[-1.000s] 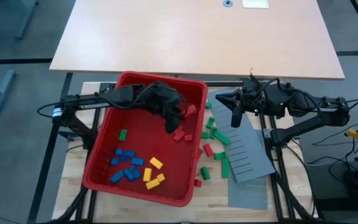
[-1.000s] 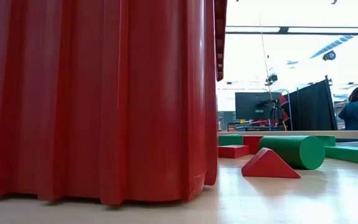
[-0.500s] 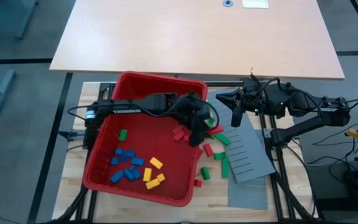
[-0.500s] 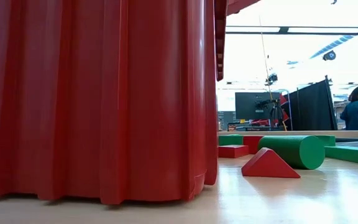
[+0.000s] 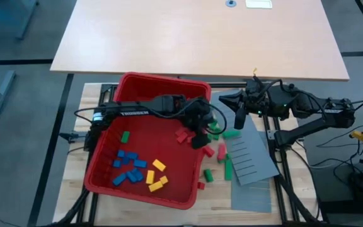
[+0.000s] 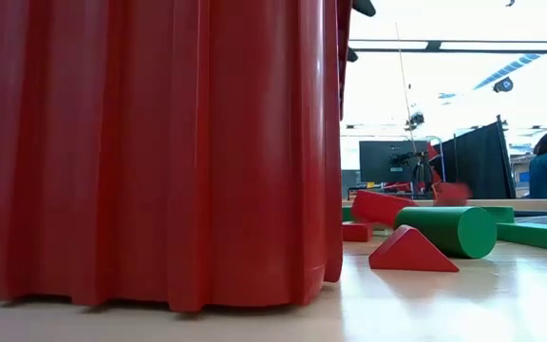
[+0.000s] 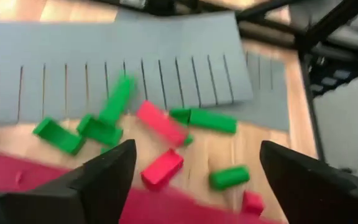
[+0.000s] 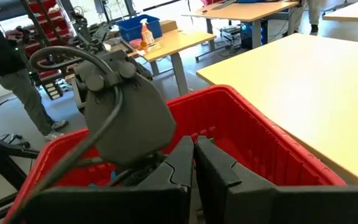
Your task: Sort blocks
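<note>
As the left gripper, fingers spread and empty, has swung past the red bin rim, loose blocks beside it have scattered, so sorting continues; the right gripper waits pressed shut.

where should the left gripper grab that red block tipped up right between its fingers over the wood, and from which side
Take the red block across its two long faces, near mid-length, coming straight down from above. It is tipped up at a slant beside the red bin, angled, with open space along both long sides. The left gripper is open and already straddles it, so probably only a small wrist turn is needed to square the fingers to those faces.
</note>
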Tool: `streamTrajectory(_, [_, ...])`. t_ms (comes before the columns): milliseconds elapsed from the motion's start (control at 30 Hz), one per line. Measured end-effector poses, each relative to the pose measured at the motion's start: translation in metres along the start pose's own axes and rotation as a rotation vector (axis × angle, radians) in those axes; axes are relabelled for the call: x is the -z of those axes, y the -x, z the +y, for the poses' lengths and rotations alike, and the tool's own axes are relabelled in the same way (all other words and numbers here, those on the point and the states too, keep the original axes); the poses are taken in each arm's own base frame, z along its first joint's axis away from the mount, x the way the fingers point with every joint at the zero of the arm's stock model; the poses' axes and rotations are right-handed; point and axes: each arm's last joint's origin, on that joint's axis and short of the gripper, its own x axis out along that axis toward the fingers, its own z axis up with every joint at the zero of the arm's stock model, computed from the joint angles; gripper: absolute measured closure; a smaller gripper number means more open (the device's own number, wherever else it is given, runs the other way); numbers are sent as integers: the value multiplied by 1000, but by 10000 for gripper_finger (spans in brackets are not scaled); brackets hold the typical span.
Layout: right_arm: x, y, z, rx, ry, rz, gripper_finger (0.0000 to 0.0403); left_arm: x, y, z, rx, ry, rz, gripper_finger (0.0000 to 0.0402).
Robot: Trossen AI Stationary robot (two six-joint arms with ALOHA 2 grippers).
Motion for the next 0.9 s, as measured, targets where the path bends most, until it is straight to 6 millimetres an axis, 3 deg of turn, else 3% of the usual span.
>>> streamTrajectory(300, [0, 0, 0, 0, 1, 2, 403, 8, 15, 7, -45, -33, 132, 91])
streamTrajectory(733, [0, 0, 0, 2, 2, 2, 403, 11, 88, 13, -242, -88, 121, 91])
streamTrajectory(900, [0, 0, 0, 2, 2, 2, 403, 24, 86, 26, -342, -108, 213, 91])
